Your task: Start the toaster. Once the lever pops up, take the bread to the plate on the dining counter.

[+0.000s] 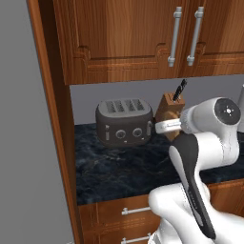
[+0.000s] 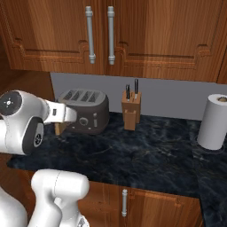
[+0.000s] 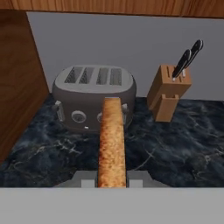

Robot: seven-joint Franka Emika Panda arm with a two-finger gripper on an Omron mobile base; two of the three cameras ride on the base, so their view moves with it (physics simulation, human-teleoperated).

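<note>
Left base view: dark grey boxy 4-slot toaster (image 1: 125, 122) on black marbled counter (image 1: 119, 171); arm's wrist covers part of the knife block.

Right base view: wooden knife block (image 2: 131, 111) stands close; a swing could clip it.

Hand view: gripper (image 3: 112, 180) clamped on tan-brown bread slice (image 3: 112, 142), fingertips cut off. Edge-on slice may slip.

the toaster (image 1: 125, 122) stands on the counter (image 1: 119, 171) against the back wall, under the wall cabinets (image 1: 143, 33). the knife block (image 2: 131, 111) stands to its right, the paper towel roll (image 2: 214, 121) farther right.
</note>
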